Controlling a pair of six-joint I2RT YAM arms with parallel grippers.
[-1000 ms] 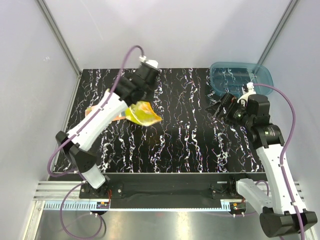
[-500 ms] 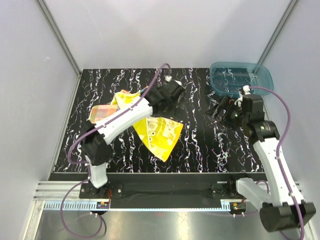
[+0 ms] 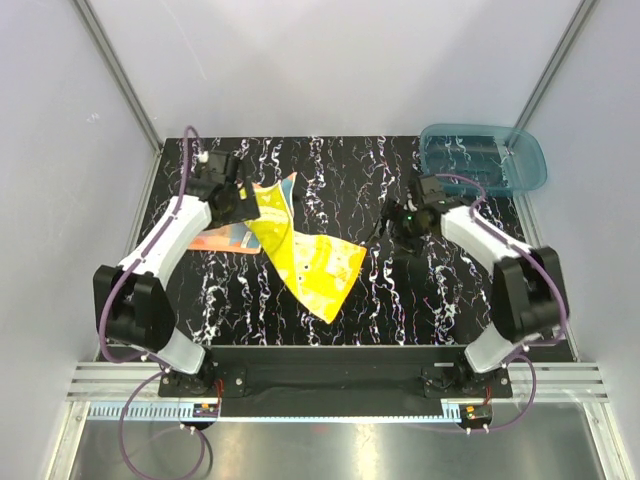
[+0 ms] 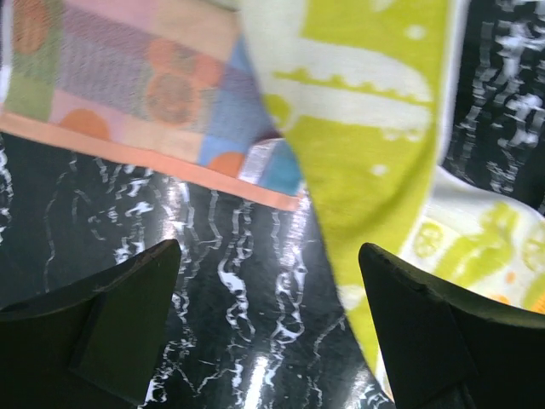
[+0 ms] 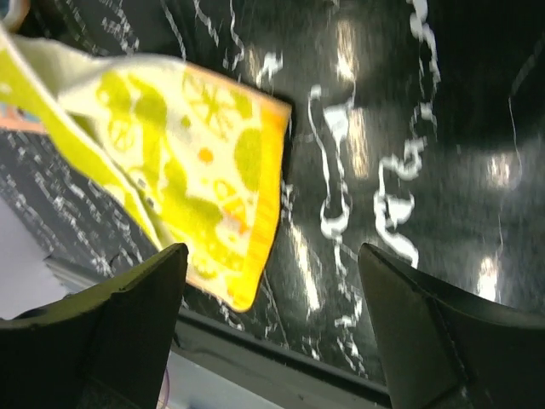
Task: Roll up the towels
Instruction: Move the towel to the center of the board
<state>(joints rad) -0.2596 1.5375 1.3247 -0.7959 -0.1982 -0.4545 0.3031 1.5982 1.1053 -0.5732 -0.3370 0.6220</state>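
Observation:
The yellow towel (image 3: 305, 258) lies partly folded over itself, left of the table's middle, its far corner overlapping the orange towel (image 3: 228, 236). My left gripper (image 3: 240, 204) hovers open over that overlap. In the left wrist view the orange patchwork towel (image 4: 128, 77) and a yellow towel strip (image 4: 366, 111) lie beyond the empty left gripper (image 4: 268, 328). My right gripper (image 3: 386, 230) is open just right of the yellow towel's right corner. The right wrist view shows that corner (image 5: 204, 162) ahead of the right gripper (image 5: 272, 328), with nothing between its fingers.
A translucent teal bin (image 3: 485, 158) stands at the back right corner. The black marbled table (image 3: 420, 300) ends at a metal rail along the near edge (image 3: 330, 355). Grey walls close in on both sides.
My left gripper opened and let go of the bunched yellow towel, which now lies partly folded over itself. The left arm swung back to the left. My right arm reached left toward the towel.

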